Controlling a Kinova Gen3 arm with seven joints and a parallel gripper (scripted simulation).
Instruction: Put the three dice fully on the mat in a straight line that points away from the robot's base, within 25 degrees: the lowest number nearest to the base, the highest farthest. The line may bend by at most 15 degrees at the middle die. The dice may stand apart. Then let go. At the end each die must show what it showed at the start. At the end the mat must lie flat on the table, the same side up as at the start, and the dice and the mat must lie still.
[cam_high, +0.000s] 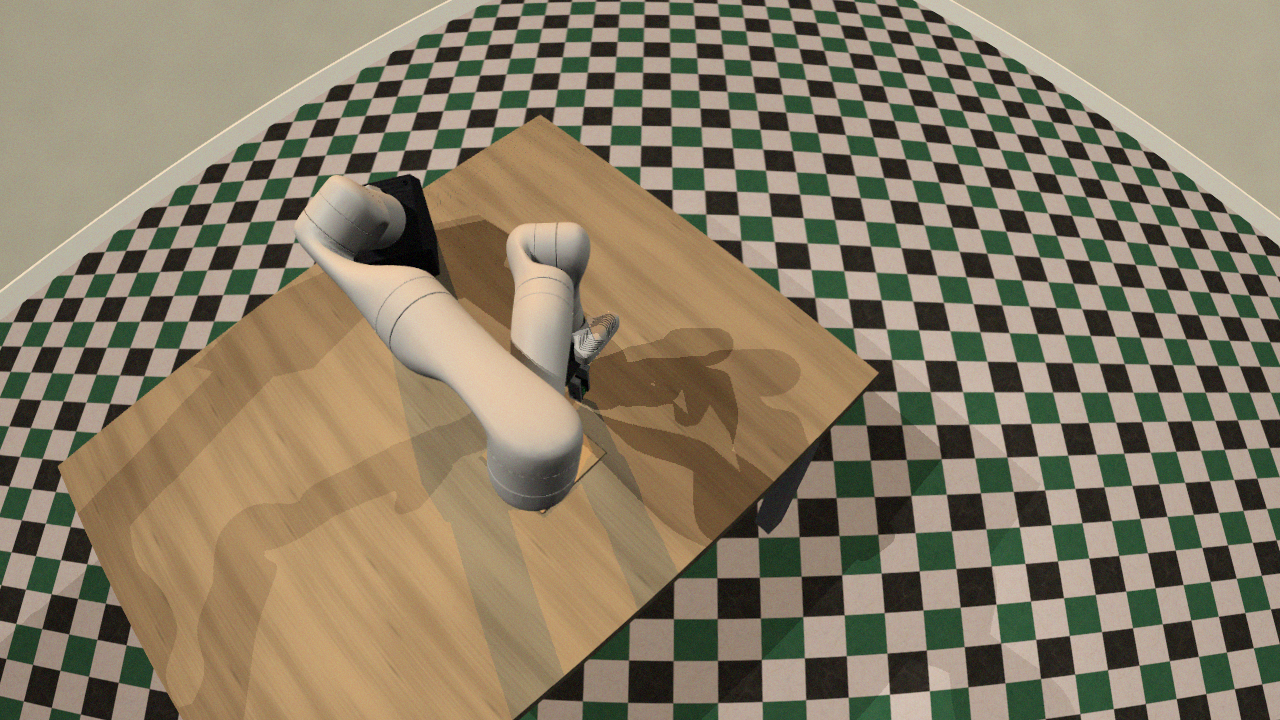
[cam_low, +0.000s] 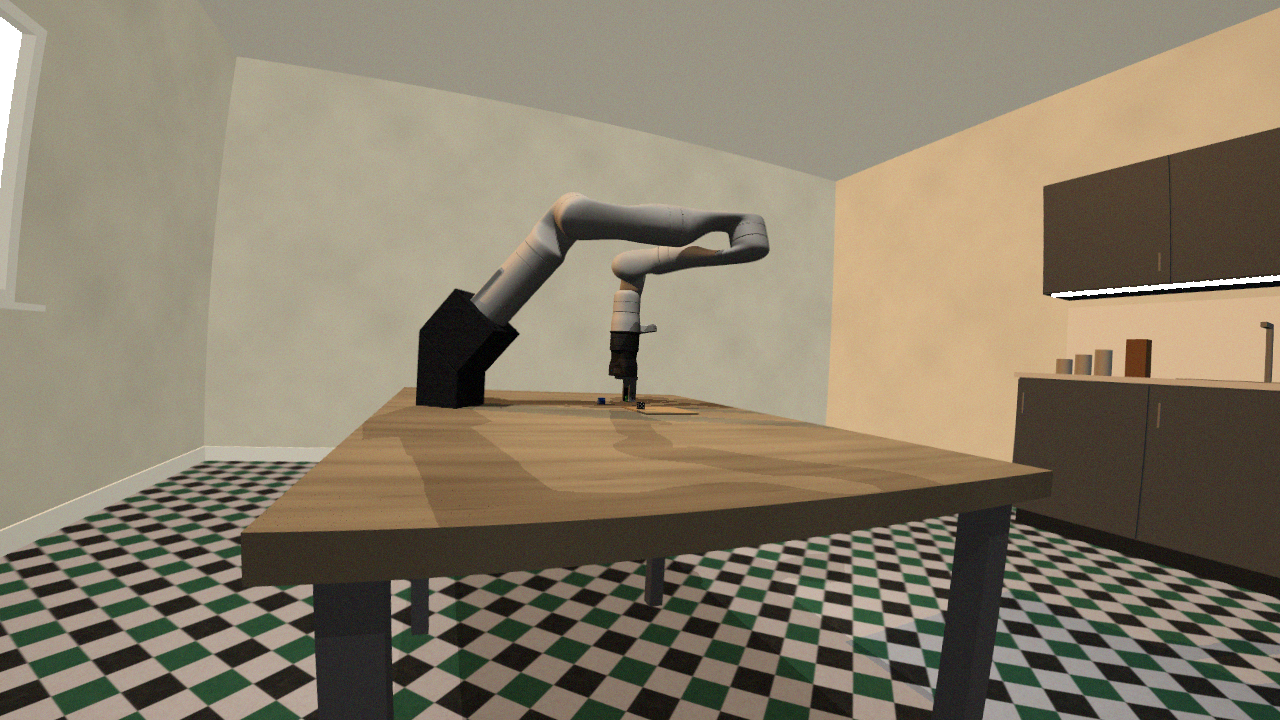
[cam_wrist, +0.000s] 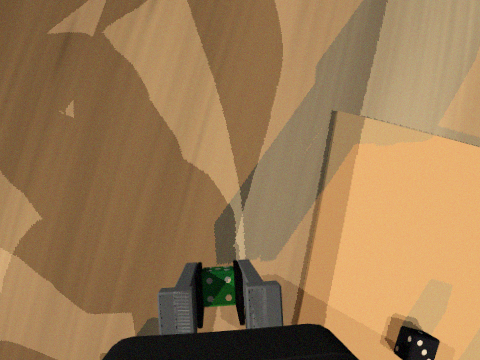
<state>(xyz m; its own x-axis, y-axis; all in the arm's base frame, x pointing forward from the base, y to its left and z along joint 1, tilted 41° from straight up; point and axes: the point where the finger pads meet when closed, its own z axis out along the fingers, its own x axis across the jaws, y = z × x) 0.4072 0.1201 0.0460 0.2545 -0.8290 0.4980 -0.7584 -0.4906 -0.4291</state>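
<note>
My gripper (cam_wrist: 218, 283) (cam_low: 629, 392) points straight down and is shut on a green die (cam_wrist: 219, 288) with pale pips. It holds the die low over the bare table, just off the left edge of the tan mat (cam_wrist: 414, 220) (cam_low: 673, 410) (cam_high: 590, 460). I cannot tell whether the die touches the wood. A black die (cam_wrist: 416, 346) (cam_low: 640, 405) lies on the mat near its edge, with three pips on top. A small blue die (cam_low: 600, 400) sits on the table off the mat, on the base's side of the gripper. In the top view the arm hides the dice.
The black robot base (cam_low: 456, 353) (cam_high: 407, 223) stands at the table's edge. The arm's elbow (cam_high: 532, 447) hangs over most of the mat. Dark arm shadows cross the wooden table (cam_high: 268, 501) (cam_low: 626, 483).
</note>
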